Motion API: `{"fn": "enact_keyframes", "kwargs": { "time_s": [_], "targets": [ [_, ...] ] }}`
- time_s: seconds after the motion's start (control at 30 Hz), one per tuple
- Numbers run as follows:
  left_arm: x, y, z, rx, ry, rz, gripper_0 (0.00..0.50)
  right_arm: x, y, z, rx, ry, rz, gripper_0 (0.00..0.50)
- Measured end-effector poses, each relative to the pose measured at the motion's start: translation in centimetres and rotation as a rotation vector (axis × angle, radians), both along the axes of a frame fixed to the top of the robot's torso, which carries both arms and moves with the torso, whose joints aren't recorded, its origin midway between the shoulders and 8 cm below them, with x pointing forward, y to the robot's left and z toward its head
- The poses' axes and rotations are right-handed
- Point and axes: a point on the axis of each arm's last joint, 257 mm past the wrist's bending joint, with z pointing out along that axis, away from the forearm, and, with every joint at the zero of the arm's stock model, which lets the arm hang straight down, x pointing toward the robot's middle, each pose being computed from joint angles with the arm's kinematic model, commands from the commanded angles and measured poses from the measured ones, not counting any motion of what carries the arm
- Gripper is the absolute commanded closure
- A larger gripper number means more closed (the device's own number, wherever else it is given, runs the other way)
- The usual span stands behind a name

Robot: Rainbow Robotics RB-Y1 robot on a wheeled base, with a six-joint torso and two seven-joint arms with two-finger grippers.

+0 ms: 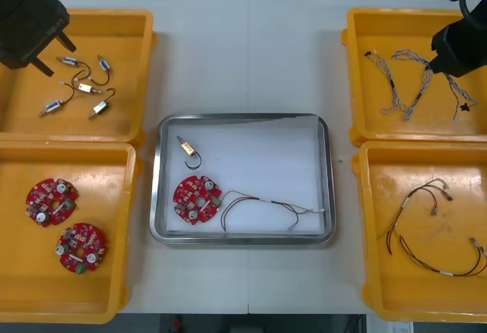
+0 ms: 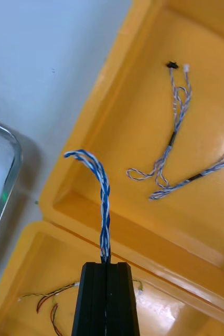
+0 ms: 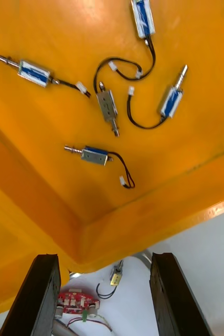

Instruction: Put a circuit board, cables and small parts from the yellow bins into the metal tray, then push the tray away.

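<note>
Right pincer [image 2: 105, 265] pinches blue-white cable [image 2: 104, 205] end; rest arcs above yellow bin [image 2: 206, 73].

Electronics workshop bench: yellow bins [image 1: 91, 15] hold circuit boards [image 1: 52, 201] and cables [image 1: 418, 88].

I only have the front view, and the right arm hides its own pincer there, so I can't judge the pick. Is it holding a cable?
Observer: Yes. The right pincer is shut on a twisted blue and white cable that runs out from between its fingers.
Operator: Is anything snagged with it?
Observer: No. The other blue and white cables lie apart from it on the floor of the far right yellow bin.
Operator: And the left pincer?
Observer: The left pincer is open with nothing between its fingers. It is above the near rim of the far left yellow bin, which holds the small metal parts.
</note>
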Motion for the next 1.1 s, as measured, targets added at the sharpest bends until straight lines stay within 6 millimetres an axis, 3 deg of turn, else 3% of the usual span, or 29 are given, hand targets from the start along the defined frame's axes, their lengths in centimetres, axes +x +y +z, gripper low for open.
{"fn": "enact_keyframes", "kwargs": {
  "time_s": [0.23, 0.53, 0.8, 1.1],
  "targets": [
    [1.0, 3.5, 0.0, -0.021, -0.012, 0.073, 0.000, -1.4, 3.5, -0.6, -0.058, -0.007, 0.124, 0.500],
    [4.1, 6.9, 0.3, 0.056, -0.119, -0.057, 0.000, -3.4, 9.7, -4.0, -0.149, -0.005, 0.328, 0.500],
    [4.2, 8.6, -0.3, 0.044, -0.115, 0.002, 0.000, -4.3, 15.5, -7.2, -0.141, -0.002, 0.466, 0.500],
    [4.6, 12.0, -2.0, -0.017, -0.115, 0.155, 0.000, -4.5, 21.1, -10.2, -0.232, -0.032, 0.661, 0.500]
  ]
}}
